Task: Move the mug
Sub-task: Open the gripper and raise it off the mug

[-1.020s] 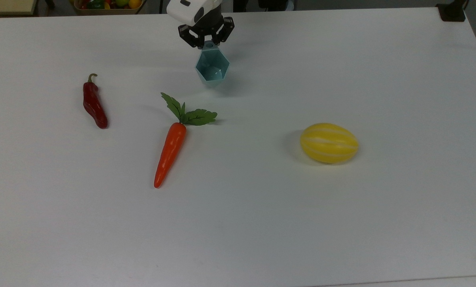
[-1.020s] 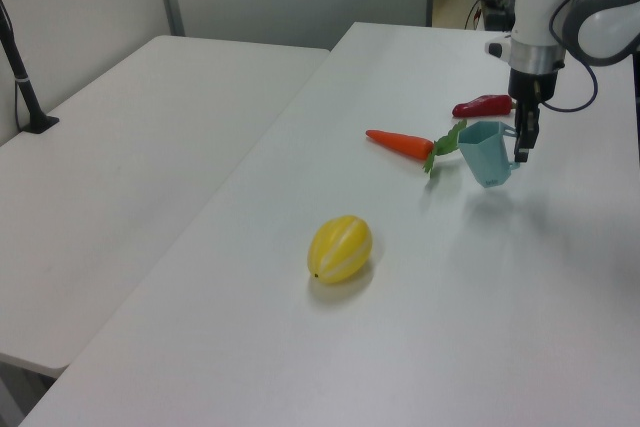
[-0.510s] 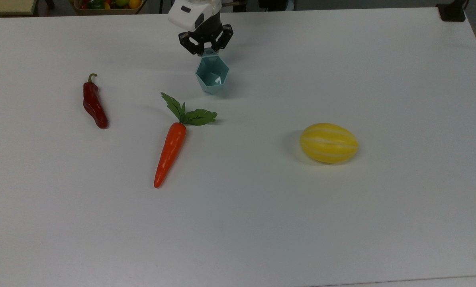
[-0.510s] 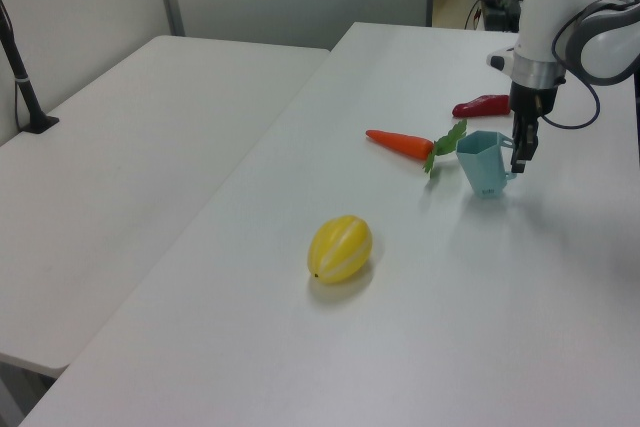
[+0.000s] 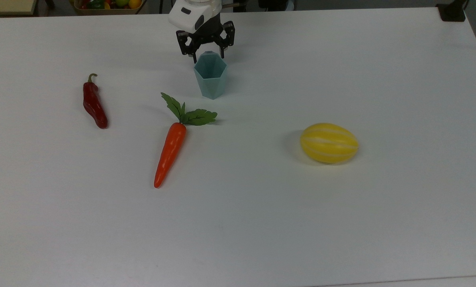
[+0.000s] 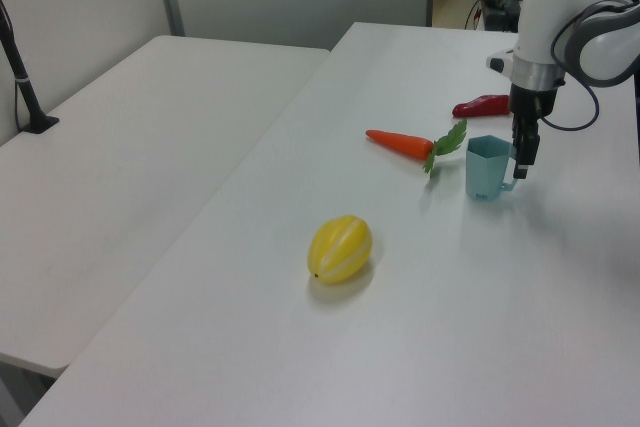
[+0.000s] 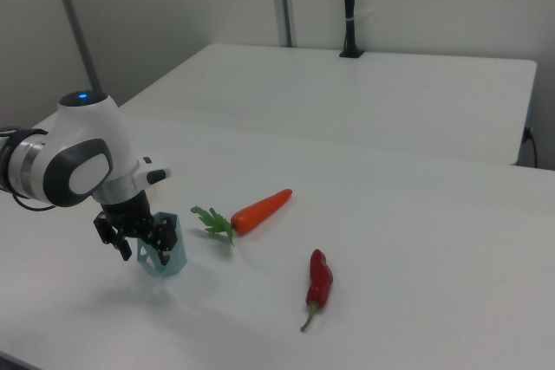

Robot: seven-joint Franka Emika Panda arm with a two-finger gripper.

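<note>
Tilted and lifted a second ago, the mug (image 5: pixel 210 81) now stands upright on the worktop (image 5: pixel 341 223) beyond the carrot (image 5: pixel 170 153), nothing visible inside, the end effector (image 5: pixel 205 51) spread open around its handle.

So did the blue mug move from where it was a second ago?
Yes. The mug was tipped and lifted then; now it stands upright on the table, slightly lower in the top view, nearer the carrot. The pincer has opened.
</note>
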